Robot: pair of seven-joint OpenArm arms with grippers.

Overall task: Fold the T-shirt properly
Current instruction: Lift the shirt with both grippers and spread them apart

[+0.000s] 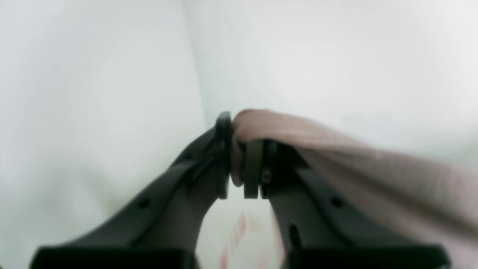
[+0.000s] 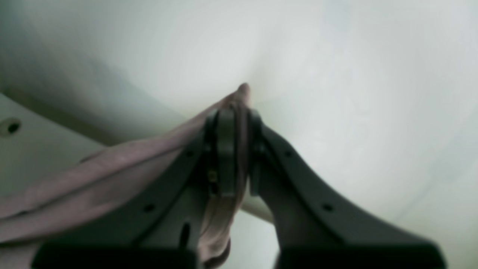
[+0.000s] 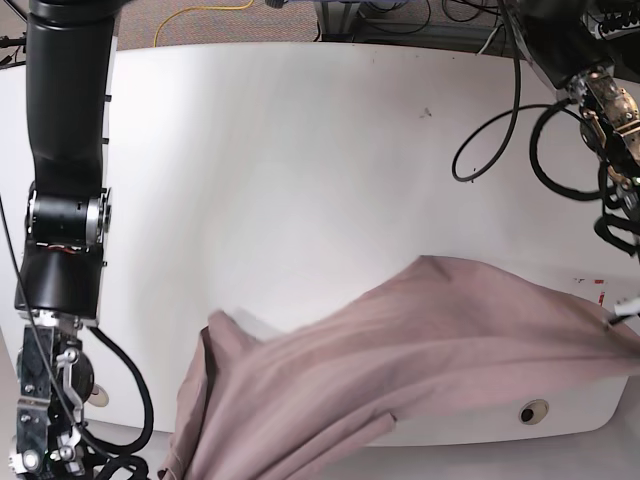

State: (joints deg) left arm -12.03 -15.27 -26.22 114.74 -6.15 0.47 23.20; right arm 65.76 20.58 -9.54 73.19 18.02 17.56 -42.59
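Left wrist view: the left gripper point(image 1: 242, 157) sits at frame centre with its dark jaws pinching a bunched edge of the T-shirt point(image 1: 373, 168), whose mauve cloth bulges above the fingertips and trails off to the lower right. Behind it is only blurred white surface, with faint red marks low between the jaws.

In the right wrist view the right gripper point(image 2: 233, 149) is likewise pressed onto a fold of the same cloth; a small tip of fabric pokes up above the fingers, a strip hangs down between them, and the rest stretches to the lower left. A pale panel with a round hole point(image 2: 11, 127) shows at the left edge.

In the base view the shirt is lifted and stretched across the lower half of the frame, from the lower left to the right edge, hiding much of the near edge of the white table point(image 3: 300, 150). Neither gripper shows clearly here. The black arm point(image 3: 65, 150) fills the left side, black cables point(image 3: 500, 130) loop at upper right, and a yellow cable point(image 3: 200, 15) lies on the floor at the top
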